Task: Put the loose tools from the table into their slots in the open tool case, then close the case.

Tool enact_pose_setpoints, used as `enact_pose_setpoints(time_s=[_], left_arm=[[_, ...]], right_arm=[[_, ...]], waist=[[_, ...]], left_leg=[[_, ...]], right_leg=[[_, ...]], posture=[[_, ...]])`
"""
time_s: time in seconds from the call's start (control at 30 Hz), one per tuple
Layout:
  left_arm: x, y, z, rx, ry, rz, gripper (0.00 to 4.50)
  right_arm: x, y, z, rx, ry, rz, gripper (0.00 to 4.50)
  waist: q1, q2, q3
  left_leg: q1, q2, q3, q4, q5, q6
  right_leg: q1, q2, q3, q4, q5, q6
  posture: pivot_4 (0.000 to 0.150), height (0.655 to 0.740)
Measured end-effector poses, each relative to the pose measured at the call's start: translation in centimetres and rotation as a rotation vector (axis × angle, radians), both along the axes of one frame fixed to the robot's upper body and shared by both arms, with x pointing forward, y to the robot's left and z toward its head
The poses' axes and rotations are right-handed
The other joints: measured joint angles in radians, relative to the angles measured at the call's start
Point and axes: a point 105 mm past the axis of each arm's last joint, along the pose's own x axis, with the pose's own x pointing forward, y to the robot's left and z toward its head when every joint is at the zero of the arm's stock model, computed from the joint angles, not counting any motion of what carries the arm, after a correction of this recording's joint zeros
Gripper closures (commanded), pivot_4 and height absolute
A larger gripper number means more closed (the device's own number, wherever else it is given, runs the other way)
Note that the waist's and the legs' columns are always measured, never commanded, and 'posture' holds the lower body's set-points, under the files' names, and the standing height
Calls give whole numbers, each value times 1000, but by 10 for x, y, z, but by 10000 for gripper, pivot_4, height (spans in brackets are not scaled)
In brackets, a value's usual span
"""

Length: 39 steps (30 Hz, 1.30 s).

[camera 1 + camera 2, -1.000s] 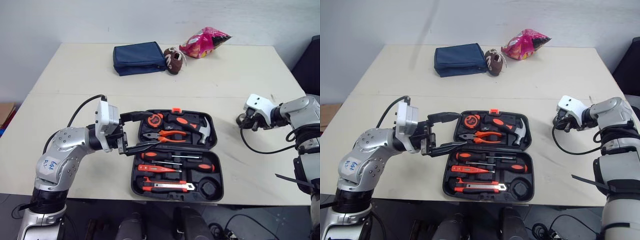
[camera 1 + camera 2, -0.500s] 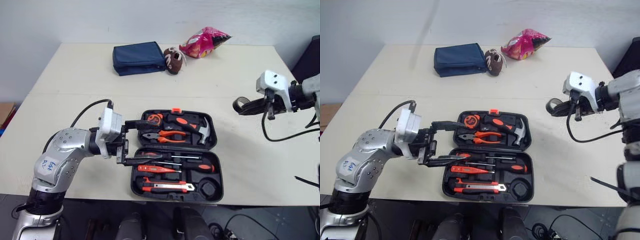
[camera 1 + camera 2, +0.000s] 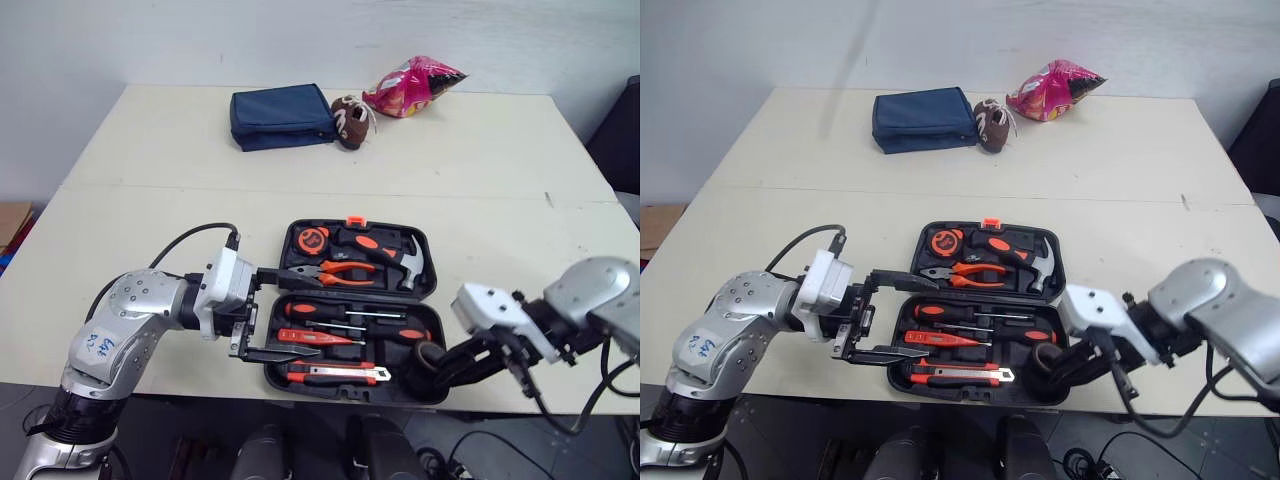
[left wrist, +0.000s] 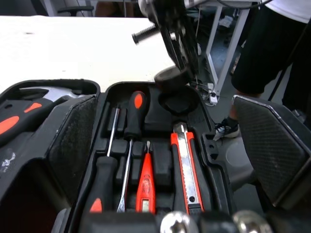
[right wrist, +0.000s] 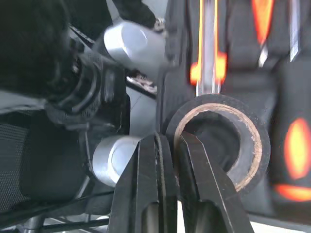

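The black tool case point(image 3: 274, 318) lies open near the table's front edge, with pliers, hammer and tape measure in its far half. Its near half holds screwdrivers point(image 4: 132, 127) and a utility knife point(image 4: 183, 160). My right gripper point(image 3: 442, 366) is shut on the wall of a black tape roll point(image 5: 245, 162), one finger inside the ring. In the left wrist view the tape roll point(image 4: 170, 77) hangs just beyond the empty round slot point(image 4: 178, 103) at the case's front right corner. My left gripper point(image 3: 266, 312) stands open at the case's left edge with nothing between its fingers point(image 4: 73, 141).
At the back of the table lie a blue pouch point(image 3: 282, 118), a small brown shoe point(image 3: 348, 108) and a pink snack bag point(image 3: 410, 82). The case sits close to the table's front edge point(image 3: 200, 385).
My right arm has swung from the table's right side down to the case's front right corner, carrying the tape roll. The left gripper has shifted toward the front along the case's left edge.
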Motion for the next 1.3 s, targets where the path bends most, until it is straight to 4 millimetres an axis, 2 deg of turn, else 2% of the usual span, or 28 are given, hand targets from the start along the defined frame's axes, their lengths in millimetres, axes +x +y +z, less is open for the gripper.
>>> enact_pose_setpoints(time_s=[0.27, 0.4, 0.73, 0.93, 1.03, 1.17, 1.27, 1.3], left_arm=[[-2, 3, -8, 16, 28, 5, 0], [-3, 4, -10, 25, 34, 9, 0], [-3, 5, -13, 24, 46, 32, 0], [-3, 6, -13, 27, 48, 34, 0], [-3, 9, -16, 33, 61, 40, 0], [-3, 12, -16, 51, 58, 44, 0], [0, 14, -17, 49, 63, 53, 0], [1, 15, -18, 48, 66, 57, 0]], right_arm=[[3, -2, -22, -64, -51, 14, 44519], [5, -4, -27, -75, -55, 14, 44519], [14, 3, -35, -50, -137, 40, 44519], [19, 1, -29, -5, -174, 50, 19243], [12, 1, -7, 114, -71, 29, 19243], [10, -4, 27, 178, -16, 4, 19243], [8, 2, 30, 266, 18, -3, 19243], [6, 5, 25, 296, 28, -4, 21541]], waist=[[-3, 0, 0], [6, -1, 0], [-10, -15, -7], [-3, -14, -6], [0, -11, -3], [1, -10, -2], [3, -10, -2], [4, -10, -2]], left_leg=[[1, 0, 0, 0, 0, 0], [1, 0, 0, 1, 0, 1], [4, 3, -1, 1, 0, 0], [2, 3, 0, 1, 0, -1], [1, 2, -1, 1, 0, 0], [1, 2, -2, 1, -1, 2], [1, 2, -3, 0, -1, 2], [1, 2, -3, 0, -1, 2]], right_leg=[[0, 0, 0, 0, 0, 0], [1, 0, 0, 0, 0, 0], [3, 2, 0, 0, 0, -1], [2, 2, 0, 1, 0, -1], [2, 1, 0, 0, 0, -1], [2, 1, -1, 0, 0, -1], [2, 1, -3, -1, 0, -2], [2, 1, -3, -1, 0, -2]], posture=[[1500, 7400], [1500, 7400], [1500, 7400], [1500, 7400], [1500, 7400], [1500, 7400], [1500, 7400], [1500, 7400]])
